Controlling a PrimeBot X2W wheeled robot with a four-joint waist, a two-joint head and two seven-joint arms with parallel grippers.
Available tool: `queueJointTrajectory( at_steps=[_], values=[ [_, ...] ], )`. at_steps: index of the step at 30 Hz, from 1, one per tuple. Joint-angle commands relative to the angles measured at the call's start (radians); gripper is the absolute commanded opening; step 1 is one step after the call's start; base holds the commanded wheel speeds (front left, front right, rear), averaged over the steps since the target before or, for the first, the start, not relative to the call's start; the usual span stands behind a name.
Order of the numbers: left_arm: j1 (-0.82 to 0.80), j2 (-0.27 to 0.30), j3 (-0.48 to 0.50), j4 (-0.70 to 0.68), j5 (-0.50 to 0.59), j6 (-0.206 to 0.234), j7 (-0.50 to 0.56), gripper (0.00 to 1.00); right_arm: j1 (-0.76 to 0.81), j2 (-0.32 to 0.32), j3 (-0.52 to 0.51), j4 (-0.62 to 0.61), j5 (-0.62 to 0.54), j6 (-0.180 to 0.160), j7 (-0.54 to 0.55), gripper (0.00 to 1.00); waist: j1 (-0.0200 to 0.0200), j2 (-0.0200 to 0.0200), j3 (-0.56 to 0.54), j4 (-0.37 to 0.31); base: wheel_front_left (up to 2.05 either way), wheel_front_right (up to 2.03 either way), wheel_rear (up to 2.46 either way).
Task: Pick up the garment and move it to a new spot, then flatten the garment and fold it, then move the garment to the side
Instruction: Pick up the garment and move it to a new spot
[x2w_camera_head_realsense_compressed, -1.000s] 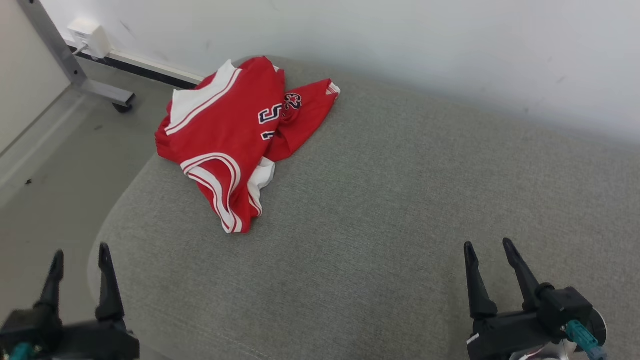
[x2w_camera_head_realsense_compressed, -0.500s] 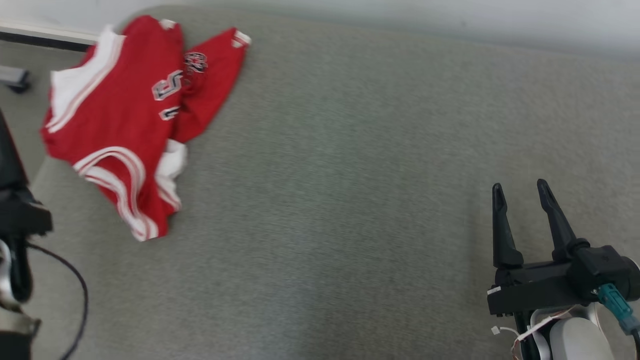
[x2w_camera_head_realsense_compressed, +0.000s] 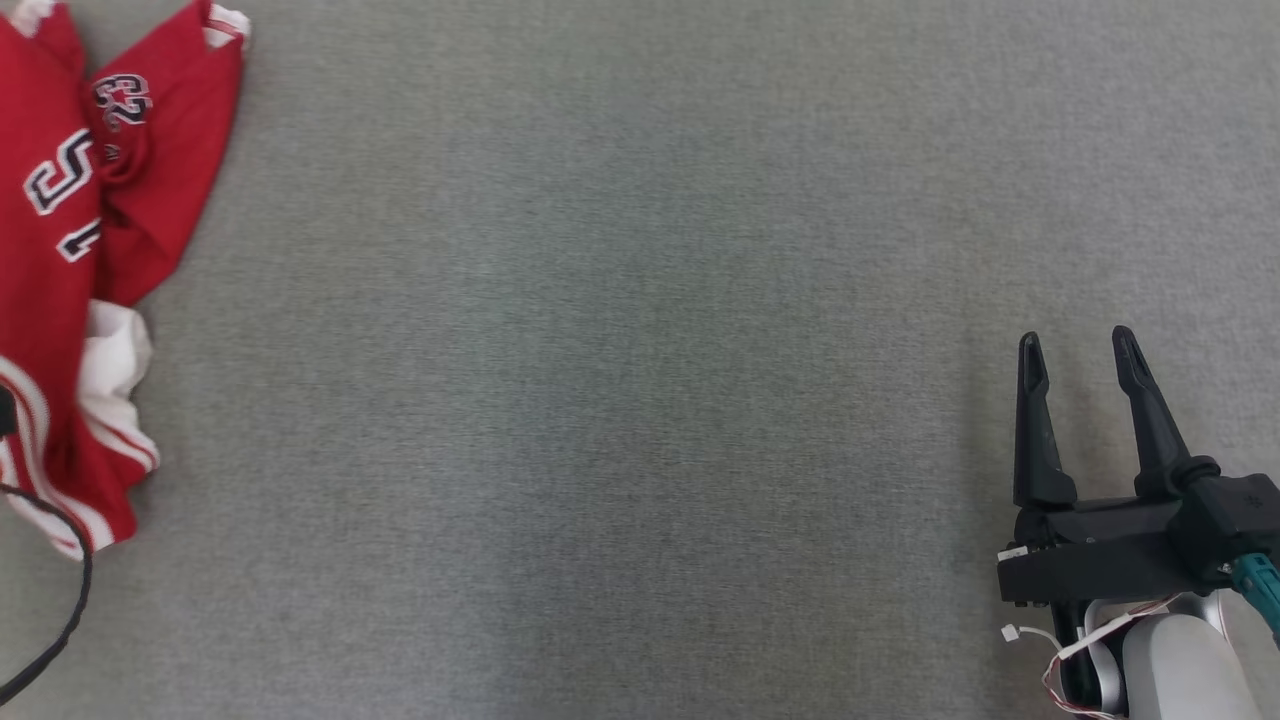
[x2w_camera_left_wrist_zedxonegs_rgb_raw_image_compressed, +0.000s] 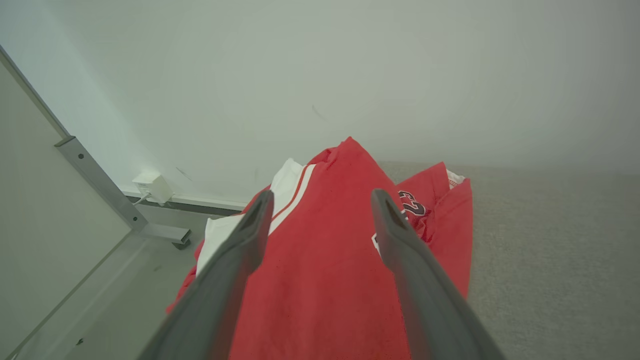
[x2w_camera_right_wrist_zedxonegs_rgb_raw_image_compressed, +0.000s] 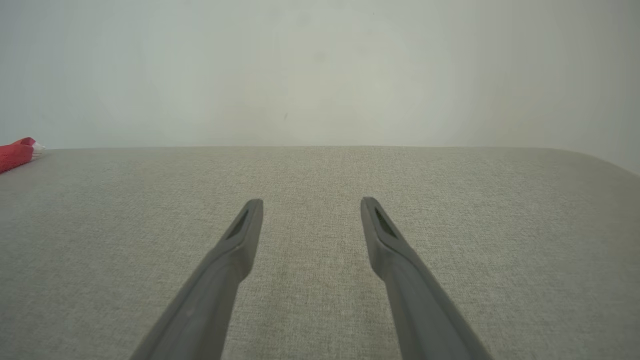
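Left gripper (x2w_camera_left_wrist_zedxonegs_rgb_raw_image_compressed: 322, 195): fingers spread, empty, pointing at the crumpled red garment (x2w_camera_left_wrist_zedxonegs_rgb_raw_image_compressed: 325, 280) at the left end of the grey cushion (x2w_camera_head_realsense_compressed: 640, 400). You should descend onto a raised fold, pinch one thick ridge, then lift clear. Right gripper (x2w_camera_head_realsense_compressed: 1076, 338): likewise parted, well apart.

A grey fabric surface (x2w_camera_right_wrist_zedxonegs_rgb_raw_image_compressed: 450, 200) meets a plain white wall (x2w_camera_right_wrist_zedxonegs_rgb_raw_image_compressed: 320, 75).

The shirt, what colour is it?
The shirt is red with white stripes and dark numbers. It shows best in the left wrist view.
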Motion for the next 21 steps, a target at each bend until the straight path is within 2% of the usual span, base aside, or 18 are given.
queueJointTrajectory(
  at_steps=[1,9,21],
  values=[
    [-0.008,0.002,-0.006,0.018,-0.002,-0.003,0.022,1.0,-0.005,0.0,0.001,-0.003,-0.001,0.001,0.0,1.0,-0.0003,-0.0002,0.025,-0.031,0.0,0.0,0.0],
    [-0.044,0.051,-0.043,0.16,-0.038,-0.015,0.157,1.0,-0.013,0.0,0.014,0.0,-0.001,0.001,0.006,1.0,-0.0003,-0.0002,0.014,-0.049,0.0,0.0,0.0],
    [-0.068,0.036,-0.13,0.34,-0.118,-0.023,0.32,1.0,-0.012,0.0,0.021,-0.003,-0.001,0.001,0.009,1.0,-0.0003,-0.0002,0.01,-0.067,0.0,0.0,0.0]
  ],
)
